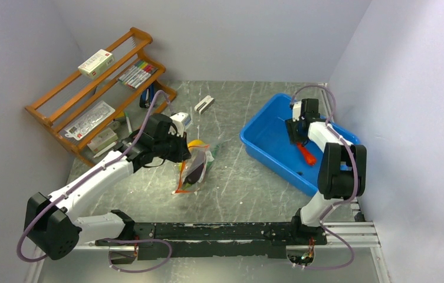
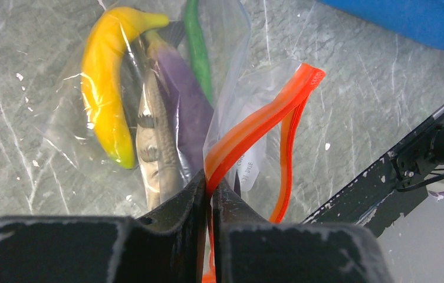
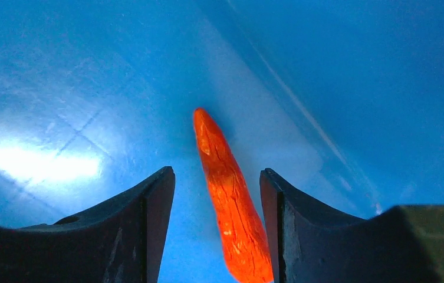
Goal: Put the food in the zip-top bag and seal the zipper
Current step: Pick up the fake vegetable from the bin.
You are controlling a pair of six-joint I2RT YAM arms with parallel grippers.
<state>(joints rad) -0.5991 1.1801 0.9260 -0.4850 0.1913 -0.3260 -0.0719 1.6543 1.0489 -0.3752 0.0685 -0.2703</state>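
The clear zip-top bag (image 1: 194, 168) lies mid-table with its mouth open. In the left wrist view the bag (image 2: 72, 94) holds the yellow banana (image 2: 104, 82), grey fish (image 2: 154, 147), purple eggplant (image 2: 190, 106) and green pod (image 2: 197, 47). My left gripper (image 2: 209, 188) is shut on the red-orange zipper (image 2: 255, 121) at the mouth edge; it also shows from above (image 1: 179, 148). My right gripper (image 3: 216, 183) is open inside the blue bin (image 1: 266, 138), its fingers either side of the red-orange chili (image 3: 231, 206), which lies on the bin floor (image 1: 306, 154).
A wooden rack (image 1: 98, 88) with markers and boxes stands at the back left. A small white block (image 1: 204, 104) lies near the back. A black rail (image 1: 231, 231) runs along the near edge. Grey walls close in both sides.
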